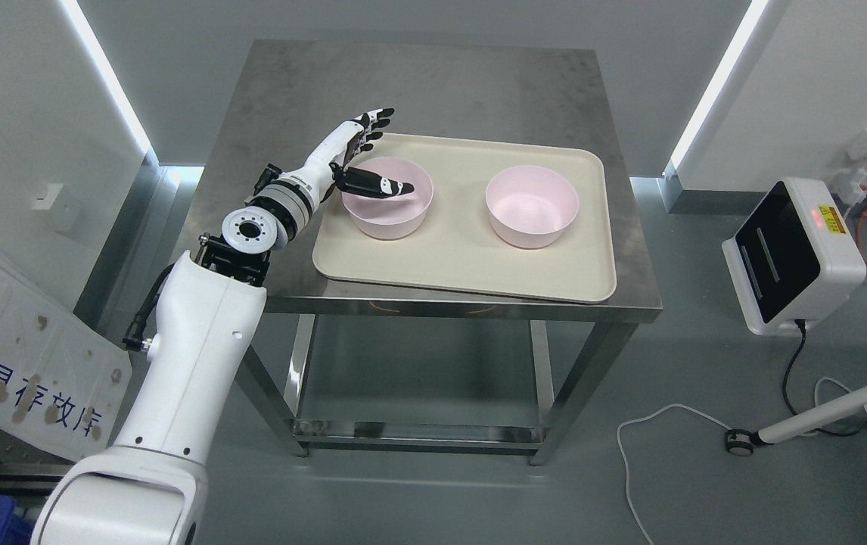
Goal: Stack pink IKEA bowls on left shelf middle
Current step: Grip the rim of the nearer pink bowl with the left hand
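- The left hand (pixel 362 155) hangs over the near-left bowl (pixel 388 198), fingers fanned out toward twelve o'clock past the rim and the thumb (pixel 377 184) lying across the bowl's mouth. It is spread, not clamped on anything; whether the thumb touches the rim I cannot tell from here.
- That bowl sits at about nine o'clock on the cream tray (pixel 464 257); the second pink bowl (pixel 532 206) sits at three o'clock, well apart from the first. Both are upright and empty.
- The tray lies on the steel surface (pixel 418 83), toward its near edge.
- No right arm shows anywhere.
- To my eye this is the reach-and-grasp step on the first bowl: nothing is stacked yet.
- Next the hand would need to drop a touch, thumb inside and fingers outside the far wall, and pinch the rim before lifting.
- No shelf is visible, so where the bowls go cannot be judged from here.
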Tool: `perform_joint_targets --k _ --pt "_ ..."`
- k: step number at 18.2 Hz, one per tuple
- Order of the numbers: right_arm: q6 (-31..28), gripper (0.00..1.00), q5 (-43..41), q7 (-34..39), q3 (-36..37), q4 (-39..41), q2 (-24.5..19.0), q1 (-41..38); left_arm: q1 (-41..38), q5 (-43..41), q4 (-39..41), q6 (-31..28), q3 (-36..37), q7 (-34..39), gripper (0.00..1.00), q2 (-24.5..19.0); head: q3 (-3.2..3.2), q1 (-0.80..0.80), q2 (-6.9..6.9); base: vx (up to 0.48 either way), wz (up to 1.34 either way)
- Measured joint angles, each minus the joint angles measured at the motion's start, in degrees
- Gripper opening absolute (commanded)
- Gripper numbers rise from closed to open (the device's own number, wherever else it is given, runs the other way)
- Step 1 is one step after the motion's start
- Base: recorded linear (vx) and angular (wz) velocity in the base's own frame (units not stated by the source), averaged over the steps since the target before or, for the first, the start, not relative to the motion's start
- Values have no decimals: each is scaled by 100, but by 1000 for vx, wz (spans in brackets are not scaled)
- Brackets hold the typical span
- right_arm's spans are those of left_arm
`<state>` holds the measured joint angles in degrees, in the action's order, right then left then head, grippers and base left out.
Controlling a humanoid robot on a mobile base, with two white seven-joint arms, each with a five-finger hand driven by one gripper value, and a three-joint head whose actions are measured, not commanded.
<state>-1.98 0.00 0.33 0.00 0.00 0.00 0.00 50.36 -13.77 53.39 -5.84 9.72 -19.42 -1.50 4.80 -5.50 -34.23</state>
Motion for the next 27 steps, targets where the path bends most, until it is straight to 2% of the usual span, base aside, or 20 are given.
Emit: perform_joint_targets --k 5,12,19,23,27 --pt "0 100 0 0 0 0 0 0 39 -12 -150 346 51 -303 64 -97 0 0 0 0 0" --pt "0 100 0 0 0 0 0 0 82 -201 -257 651 157 -537 62 -160 0 0 0 0 0" --pt "-1 100 0 0 0 0 0 0 165 -426 -323 719 312 -568 44 -184 0 0 0 0 0" --pt "-2 100 0 0 0 0 0 0 222 -590 -382 979 416 -577 37 -192 0 0 0 0 0" --pt "-3 100 0 0 0 0 0 0 265 -747 -433 1138 501 -574 24 -200 0 0 0 0 0"
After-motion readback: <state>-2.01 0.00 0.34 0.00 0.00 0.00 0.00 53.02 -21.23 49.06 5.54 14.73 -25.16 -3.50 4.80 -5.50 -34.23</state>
